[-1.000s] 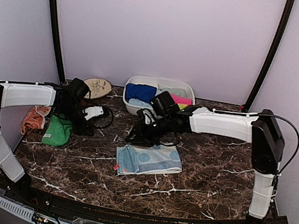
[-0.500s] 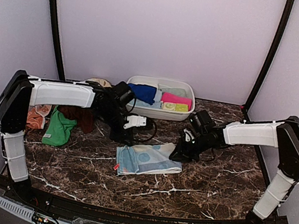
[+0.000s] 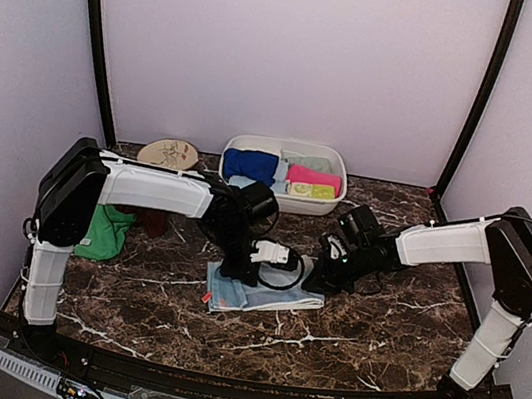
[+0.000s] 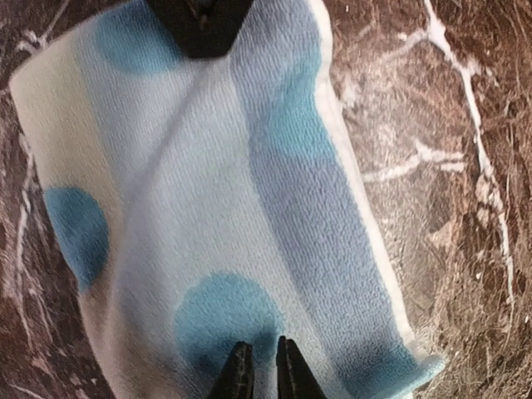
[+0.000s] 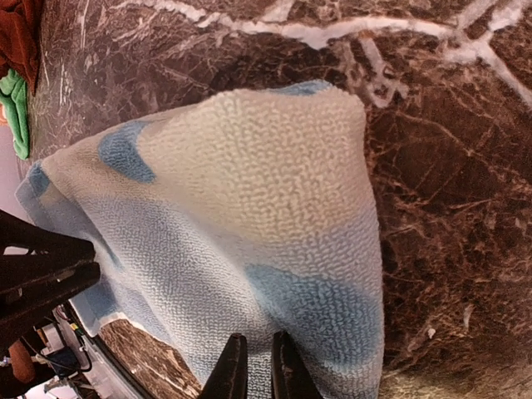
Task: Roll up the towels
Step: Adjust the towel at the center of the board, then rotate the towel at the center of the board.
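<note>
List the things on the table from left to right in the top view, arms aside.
Green towel → cream leaf-pattern plate → royal blue towel → pink towel, the last two lying inside the white tub.

Pale towel w/ blue dots, unrolled

Dotted towel — looped terry cloth, matt, nubbly. Table — marble-look, smooth, semi-gloss. Tub: smooth plastic.
</note>
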Robot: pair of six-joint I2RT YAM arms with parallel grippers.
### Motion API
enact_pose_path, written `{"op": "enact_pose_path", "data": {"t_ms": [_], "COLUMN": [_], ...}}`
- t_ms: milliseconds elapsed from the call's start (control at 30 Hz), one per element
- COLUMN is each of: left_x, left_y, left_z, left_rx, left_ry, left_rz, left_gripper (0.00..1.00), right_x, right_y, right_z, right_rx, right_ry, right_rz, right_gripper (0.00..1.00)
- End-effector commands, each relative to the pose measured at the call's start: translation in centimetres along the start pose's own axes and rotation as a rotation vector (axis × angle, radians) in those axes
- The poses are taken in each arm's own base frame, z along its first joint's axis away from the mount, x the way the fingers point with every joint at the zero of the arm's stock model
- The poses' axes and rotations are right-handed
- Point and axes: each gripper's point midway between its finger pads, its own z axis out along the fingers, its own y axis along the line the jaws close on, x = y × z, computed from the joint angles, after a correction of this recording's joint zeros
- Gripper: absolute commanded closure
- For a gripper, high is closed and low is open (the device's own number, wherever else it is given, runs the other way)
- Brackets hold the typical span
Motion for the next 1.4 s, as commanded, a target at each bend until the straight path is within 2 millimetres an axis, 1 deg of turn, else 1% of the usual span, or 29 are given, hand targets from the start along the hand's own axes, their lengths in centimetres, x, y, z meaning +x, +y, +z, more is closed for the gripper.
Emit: {"op": "enact_pose_path", "data": {"t_ms": [0,67,200,267,333,367,433,500,567,633,700,767,833,900,967,1033,1100,1200,1233,1300,1367], "left_x": [4.0,5.5,8.4,9.1,8.7,8.0,6.4,5.4,5.4,6.0,6.7,6.8,6.3,5.8,5.8,6.5,7.7,10.1,11.0,11.9,12.4], "left_y": [-0.9,-1.0,-0.3,0.1,0.1,-0.1,-0.4,0.0,0.8,1.8,2.6,2.4,1.6,0.3,-1.1,-2.1,-2.3,-1.5,-1.1,0.3,1.3], "left_z": [-1.0,-1.7,-3.1,-3.6,-4.0,-4.4,-5.3,-6.3,-6.8,-6.9,-6.7,-6.5,-6.4,-6.1,-5.3,-4.3,-3.3,-2.0,-1.7,-1.8,-1.8], "left_rx": [-0.031,-0.042,-0.082,-0.100,-0.102,-0.087,-0.063,-0.076,-0.114,-0.177,-0.227,-0.220,-0.183,-0.130,-0.078,-0.041,-0.038,-0.101,-0.126,-0.188,-0.222], "left_ry": [0.099,0.107,0.122,0.111,0.091,0.059,0.000,-0.026,-0.018,0.012,0.044,0.040,0.012,-0.005,-0.002,0.019,0.057,0.131,0.150,0.169,0.176], "left_rz": [-0.022,-0.036,-0.090,-0.108,-0.116,-0.120,-0.121,-0.115,-0.114,-0.106,-0.111,-0.128,-0.137,-0.139,-0.134,-0.137,-0.154,-0.162,-0.168,-0.182,-0.188], "left_gripper": [0.89,0.89,0.89,0.88,0.85,0.83,0.78,0.75,0.75,0.75,0.77,0.78,0.78,0.79,0.79,0.79,0.81,0.88,0.88,0.88,0.89], "right_x": [0.1,0.4,0.9,1.1,1.2,1.2,0.7,-0.2,-1.3,-2.2,-3.1,-4.4,-5.1,-5.8,-6.2,-6.3,-6.1,-5.2,-4.9,-4.3,-3.6], "right_y": [0.0,-0.2,-0.7,-0.9,-0.9,-0.7,0.2,1.4,2.8,4.0,4.8,5.9,6.2,6.0,5.0,3.3,2.0,0.5,0.1,-0.6,-1.2], "right_z": [-0.2,-0.1,0.1,0.0,-0.1,-0.2,-0.8,-1.9,-3.0,-3.6,-3.8,-3.7,-2.6,-1.3,0.2,1.5,2.3,2.8,2.8,2.8,2.8], "right_rx": [-0.018,-0.016,-0.007,-0.007,-0.008,-0.012,-0.022,-0.027,-0.040,-0.052,-0.059,-0.080,-0.088,-0.086,-0.054,-0.008,0.005,0.031,0.040,0.052,0.059], "right_ry": [-0.013,-0.009,0.004,0.003,0.007,0.008,-0.001,-0.017,-0.038,-0.052,-0.061,-0.072,-0.058,-0.044,-0.024,-0.013,-0.008,-0.003,-0.001,-0.001,0.006], "right_rz": [-0.006,-0.003,0.002,0.004,0.003,0.001,-0.018,-0.041,-0.071,-0.097,-0.115,-0.140,-0.158,-0.163,-0.165,-0.140,-0.116,-0.099,-0.094,-0.087,-0.076], "right_gripper": [0.89,0.89,0.90,0.90,0.90,0.90,0.90,0.90,0.89,0.88,0.87,0.87,0.88,0.88,0.90,0.95,0.97,0.98,0.99,0.99,1.00]}}
